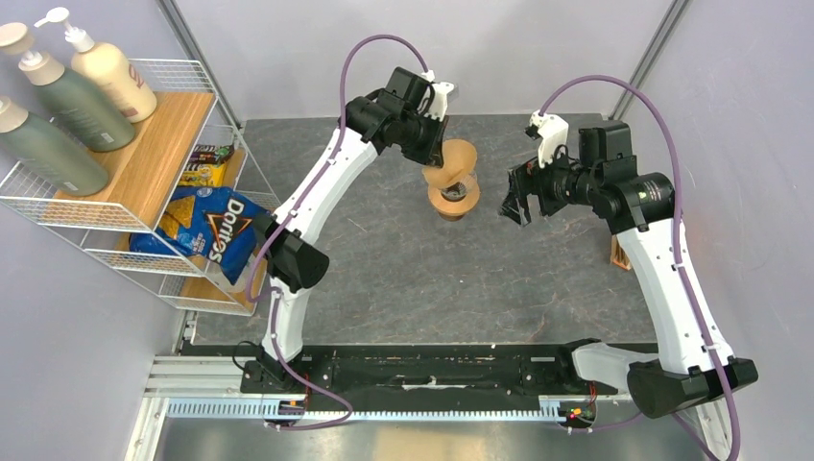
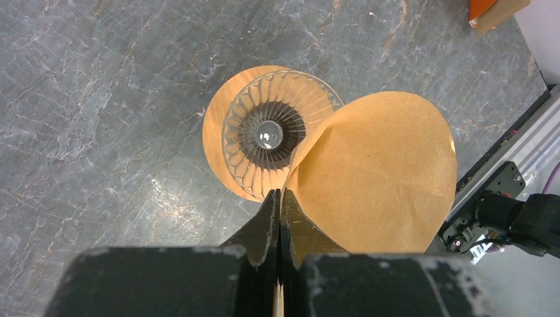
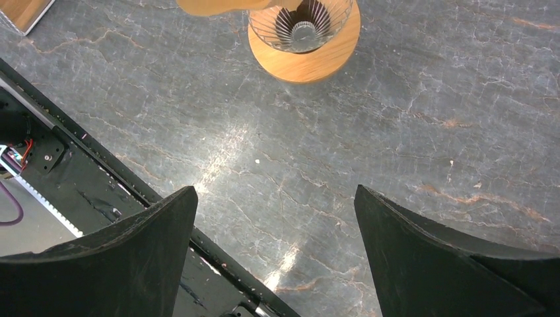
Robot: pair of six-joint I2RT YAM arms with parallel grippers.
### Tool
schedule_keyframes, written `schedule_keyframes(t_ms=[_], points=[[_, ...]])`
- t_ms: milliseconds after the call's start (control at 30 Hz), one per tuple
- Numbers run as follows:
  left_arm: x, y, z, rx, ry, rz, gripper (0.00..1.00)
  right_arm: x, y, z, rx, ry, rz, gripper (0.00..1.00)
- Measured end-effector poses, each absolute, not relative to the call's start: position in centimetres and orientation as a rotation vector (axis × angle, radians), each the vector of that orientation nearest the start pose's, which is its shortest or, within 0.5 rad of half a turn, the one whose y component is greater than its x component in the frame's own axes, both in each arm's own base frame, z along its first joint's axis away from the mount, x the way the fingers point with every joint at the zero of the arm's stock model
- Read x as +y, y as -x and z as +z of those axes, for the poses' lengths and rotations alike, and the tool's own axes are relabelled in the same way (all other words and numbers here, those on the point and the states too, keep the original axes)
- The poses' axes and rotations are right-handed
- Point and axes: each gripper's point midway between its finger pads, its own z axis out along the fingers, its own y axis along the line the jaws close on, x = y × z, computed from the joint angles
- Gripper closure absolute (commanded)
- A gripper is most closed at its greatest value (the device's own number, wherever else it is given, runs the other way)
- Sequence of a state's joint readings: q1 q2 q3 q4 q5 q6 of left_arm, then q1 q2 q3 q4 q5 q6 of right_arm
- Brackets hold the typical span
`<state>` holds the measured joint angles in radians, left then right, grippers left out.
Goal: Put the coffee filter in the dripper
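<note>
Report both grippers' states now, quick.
Left gripper: closed, pinching the coffee filter, not yet in the dripper.
Right gripper: open, holding nothing.

Bright, even overhead light casts faint shadows, with pale glare streaks on the table (image 3: 221, 155).

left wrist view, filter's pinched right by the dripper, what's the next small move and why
Probably open the left gripper now to let the coffee filter go into the dripper. The jaws are shut on the filter's edge, but most of the paper hangs to one side of the glass cone, overlapping only its rim, so dropping straight down would likely miss the opening.
</note>
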<state>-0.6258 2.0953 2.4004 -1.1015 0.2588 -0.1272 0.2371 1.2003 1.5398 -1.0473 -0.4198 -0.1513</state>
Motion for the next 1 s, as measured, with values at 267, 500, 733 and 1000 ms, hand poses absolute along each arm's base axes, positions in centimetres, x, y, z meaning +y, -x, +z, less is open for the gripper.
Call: schedule_keyframes(t_ms=[267,500,733,1000], points=[[-34.5,-39.4,24.8,2.367,-0.701,-0.644,0.49,13.5,-27.6,31.5,2.157,0.639,0.527,0.03],[-34.5,-39.8,25.2,2.357,-0.687,-0.670,0.13,14.2,-30.1,32.0,2.148,0.634,0.538,0.05],[-29.0,-41.1,30.9,2.245,-0.561,-0.784,0.10,16.2,-33.8,32.7,2.118,0.684,0.574,0.34],[-22.6,-34.9,38.5,2.049,-0.514,-0.766,0.09,21.3,-38.6,31.1,2.104,0.844,0.475,0.61]])
